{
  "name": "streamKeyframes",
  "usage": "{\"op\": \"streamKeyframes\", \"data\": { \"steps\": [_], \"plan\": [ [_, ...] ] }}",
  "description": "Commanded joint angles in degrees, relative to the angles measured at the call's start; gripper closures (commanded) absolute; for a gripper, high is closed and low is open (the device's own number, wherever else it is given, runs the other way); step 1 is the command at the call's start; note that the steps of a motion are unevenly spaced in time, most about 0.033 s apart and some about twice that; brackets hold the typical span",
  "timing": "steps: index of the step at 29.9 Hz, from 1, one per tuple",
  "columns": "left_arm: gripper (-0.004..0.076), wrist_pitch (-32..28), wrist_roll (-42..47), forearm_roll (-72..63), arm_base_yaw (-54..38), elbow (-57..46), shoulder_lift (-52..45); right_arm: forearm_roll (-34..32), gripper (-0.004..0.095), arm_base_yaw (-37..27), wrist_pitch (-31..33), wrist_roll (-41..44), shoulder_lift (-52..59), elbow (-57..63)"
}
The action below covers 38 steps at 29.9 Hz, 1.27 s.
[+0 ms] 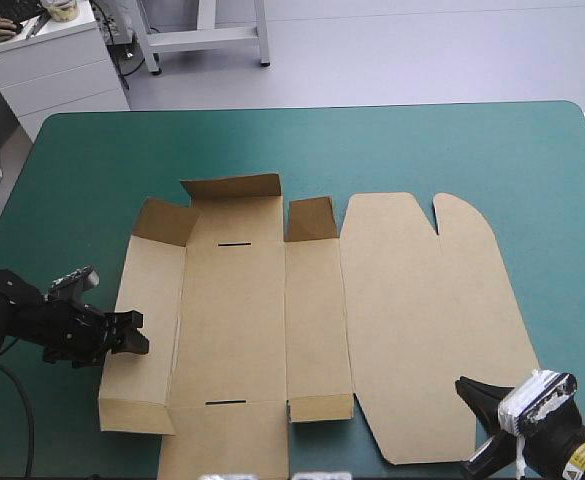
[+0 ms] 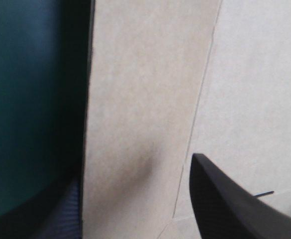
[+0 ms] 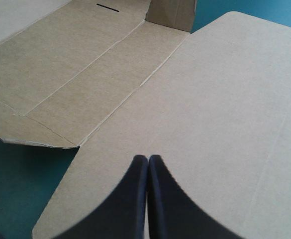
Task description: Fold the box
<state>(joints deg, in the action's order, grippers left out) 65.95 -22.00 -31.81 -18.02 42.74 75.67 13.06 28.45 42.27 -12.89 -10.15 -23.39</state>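
Observation:
The brown box (image 1: pixel 262 320) lies as a cut sheet on the teal-green table, its wide lid (image 1: pixel 422 310) flat to the right. Small flaps at the far end (image 1: pixel 310 218) stand partly up. The left side panel (image 1: pixel 147 330) tilts up a little. My left gripper (image 1: pixel 132 333) is open at that panel's outer edge. In the left wrist view the panel (image 2: pixel 140 99) runs between the fingers (image 2: pixel 230 204). My right gripper (image 1: pixel 469 388) is shut at the lid's near right corner. In the right wrist view its arch (image 3: pixel 148 158) points over the lid (image 3: pixel 210 89), holding nothing.
Teal-green cover (image 1: pixel 452 140) stretches beyond the box to the far edge and along the right side. The box's near edge reaches almost to the table's front edge. A strip of cover (image 1: pixel 52 220) lies to the left of the box.

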Motion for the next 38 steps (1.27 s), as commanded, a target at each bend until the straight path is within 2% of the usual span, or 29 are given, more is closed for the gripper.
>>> {"op": "streamKeyframes", "data": {
  "steps": [1, 8, 14, 16, 18, 21, 29, 32, 35, 38],
  "plan": [
    [0.0321, 3.0, -0.8, -5.1, 1.6, 1.4, -1.1, 0.5, 0.0928, -0.2, -3.6, -0.5, -0.7, -1.4],
    [0.0321, 3.0, -0.8, -4.5, 8.8, 1.1, -1.1, 0.5, 0.0928, -0.2, -3.6, -0.5, -0.7, -1.4],
    [0.0345, 2.7, 0.3, -4.9, 10.3, 1.1, -1.1, 0.5, 0.0928, -0.2, -3.6, -0.5, -0.7, -1.4],
    [0.0416, 2.3, 0.3, -4.9, 10.3, 1.1, -1.1, 0.5, 0.0928, -0.2, -3.6, -0.5, -0.7, -1.4],
    [0.0526, 2.3, 0.4, -4.9, 10.3, 1.1, -1.1, 0.5, 0.0928, -0.2, -3.6, -0.5, -0.7, -1.4],
    [0.0729, 2.2, 0.5, -4.9, 10.3, 1.1, -1.1, 0.5, 0.0928, -0.2, -3.6, -0.5, -0.7, -1.4],
    [0.0734, 2.6, 2.7, 3.4, 10.7, 3.9, -0.9, 0.5, 0.0928, -0.2, -3.6, -0.5, -0.7, -1.4],
    [0.0734, 3.4, 5.3, 8.7, 11.4, 8.3, 0.3, 0.5, 0.0928, -0.2, -3.6, -0.5, -0.7, -1.4],
    [0.0734, 7.6, 8.4, 14.5, 13.7, 14.2, 3.2, 0.5, 0.0928, -0.2, -3.6, -0.5, -0.7, -1.4],
    [0.0734, 8.0, 11.2, 20.7, 17.4, 20.5, 6.7, 0.5, 0.0929, -0.2, -3.7, -0.5, -0.7, -1.4]
  ]
}}
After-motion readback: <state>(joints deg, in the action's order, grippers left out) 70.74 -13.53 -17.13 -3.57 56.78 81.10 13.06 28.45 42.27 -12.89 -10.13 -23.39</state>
